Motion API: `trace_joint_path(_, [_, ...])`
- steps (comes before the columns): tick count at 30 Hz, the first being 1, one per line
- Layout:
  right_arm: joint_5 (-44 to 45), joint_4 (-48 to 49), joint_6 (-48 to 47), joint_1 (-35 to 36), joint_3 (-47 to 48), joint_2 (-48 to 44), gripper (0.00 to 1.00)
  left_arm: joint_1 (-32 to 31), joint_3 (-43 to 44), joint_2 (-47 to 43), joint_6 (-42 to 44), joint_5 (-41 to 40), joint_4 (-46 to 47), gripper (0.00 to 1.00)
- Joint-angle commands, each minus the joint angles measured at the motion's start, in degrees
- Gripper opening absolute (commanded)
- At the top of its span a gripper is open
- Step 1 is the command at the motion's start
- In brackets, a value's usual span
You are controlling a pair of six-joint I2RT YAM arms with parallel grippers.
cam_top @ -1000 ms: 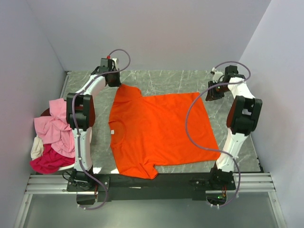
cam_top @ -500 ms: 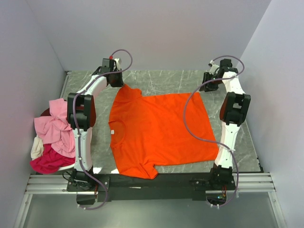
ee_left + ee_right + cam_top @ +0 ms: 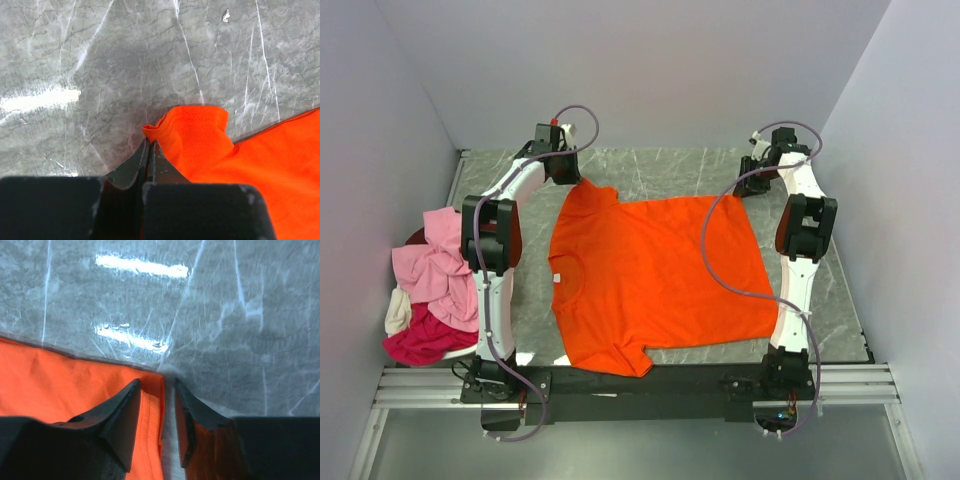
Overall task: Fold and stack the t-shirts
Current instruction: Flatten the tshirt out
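The orange t-shirt (image 3: 650, 270) lies spread flat on the grey marble table (image 3: 660, 165), neck to the left. My left gripper (image 3: 572, 178) is at the shirt's far-left sleeve. In the left wrist view it (image 3: 149, 142) is shut, pinching the edge of the sleeve (image 3: 200, 132). My right gripper (image 3: 748, 188) is at the far-right hem corner. In the right wrist view it (image 3: 156, 382) is open, its jaws straddling the hem corner (image 3: 75, 382), which rests on the table.
A heap of other t-shirts sits off the table's left edge: light pink (image 3: 435, 260), magenta (image 3: 420, 340) and cream-white (image 3: 398, 312). Grey walls close in the back and both sides. The right arm's purple cable (image 3: 720, 260) loops over the shirt.
My right arm has swung up and left along the far edge, and the hem corner now lies flat. My left gripper has shifted slightly right with the sleeve.
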Motion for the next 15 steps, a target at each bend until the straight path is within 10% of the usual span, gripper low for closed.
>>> trace_joint_path(1, [0.39,-2.36,-0.73,0.67,1.92,1.22,0.39,-0.08,0.56,-3.55,-0.51,1.29,0.52,0.00])
trace_joint_path(15, [-0.84,-3.50,-2.49,0.94,-0.46,-0.71,0.30,-0.08,0.04,-3.72,-0.68,1.55,0.87,0.00])
